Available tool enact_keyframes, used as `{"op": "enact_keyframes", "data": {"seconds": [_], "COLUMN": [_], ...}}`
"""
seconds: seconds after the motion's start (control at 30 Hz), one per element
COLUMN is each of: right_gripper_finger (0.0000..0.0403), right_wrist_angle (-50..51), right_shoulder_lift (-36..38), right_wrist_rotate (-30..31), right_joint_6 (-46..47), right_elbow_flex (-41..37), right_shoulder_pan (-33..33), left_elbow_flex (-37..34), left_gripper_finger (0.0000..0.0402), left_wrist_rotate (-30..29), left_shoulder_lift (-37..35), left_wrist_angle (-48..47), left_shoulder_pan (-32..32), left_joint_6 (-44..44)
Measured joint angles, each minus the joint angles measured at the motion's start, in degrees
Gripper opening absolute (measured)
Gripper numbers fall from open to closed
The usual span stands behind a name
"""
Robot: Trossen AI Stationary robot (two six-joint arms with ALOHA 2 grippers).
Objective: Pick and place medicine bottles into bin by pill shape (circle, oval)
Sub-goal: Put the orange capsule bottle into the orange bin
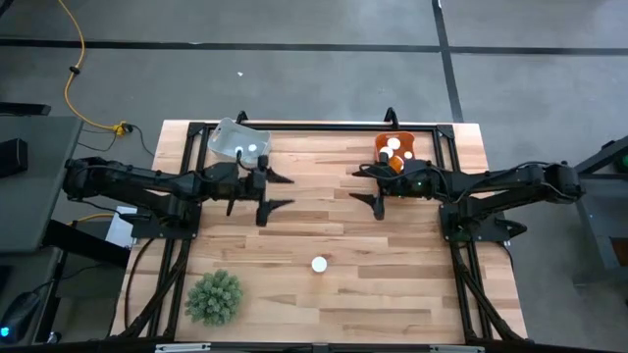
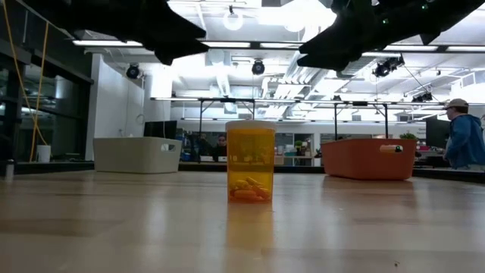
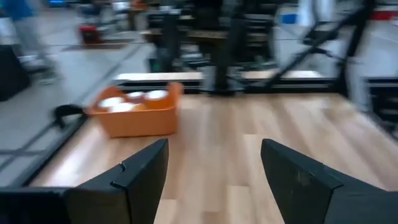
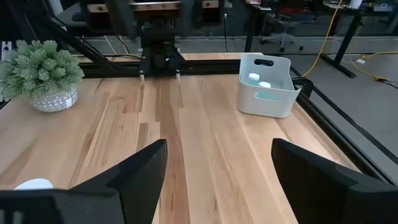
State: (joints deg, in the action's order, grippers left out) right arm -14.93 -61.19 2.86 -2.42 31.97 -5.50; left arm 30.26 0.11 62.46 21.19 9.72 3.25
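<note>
one medicine bottle (image 1: 319, 264) stands alone mid-table; both arms hover above, left gripper (image 1: 283, 191) and right gripper (image 1: 360, 186) spread open, empty.

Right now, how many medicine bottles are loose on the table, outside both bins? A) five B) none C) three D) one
D: a single medicine bottle stands alone on the bare wood near the middle of the table; the other white caps sit inside the orange bin and the white bin.
</note>
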Motion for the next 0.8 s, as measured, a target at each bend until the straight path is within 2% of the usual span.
{"op": "enact_keyframes", "data": {"seconds": [0.2,0.53,0.7,0.8], "right_gripper_finger": [0.0282,0.0282,0.0282,0.0282], "right_wrist_angle": [0.01,0.04,0.0,1.16], "right_shoulder_lift": [0.0,0.0,-2.57,-8.39], "right_wrist_rotate": [-0.01,-0.03,0.32,1.39], "right_joint_6": [0.01,6.68,9.94,9.81], "right_elbow_flex": [0.0,0.0,2.6,5.62], "right_shoulder_pan": [0.0,0.97,6.52,11.97], "left_elbow_flex": [0.0,0.02,0.0,-0.01], "left_gripper_finger": [0.0245,0.0245,0.0245,0.0245], "left_wrist_rotate": [-7.88,-6.67,-7.09,-7.27], "left_shoulder_lift": [-0.59,-1.06,-3.12,-4.17], "left_wrist_angle": [0.4,3.06,3.11,2.58], "left_shoulder_pan": [-0.04,-0.63,-1.42,-1.6], "left_joint_6": [-0.05,-1.07,-0.68,-1.07]}}
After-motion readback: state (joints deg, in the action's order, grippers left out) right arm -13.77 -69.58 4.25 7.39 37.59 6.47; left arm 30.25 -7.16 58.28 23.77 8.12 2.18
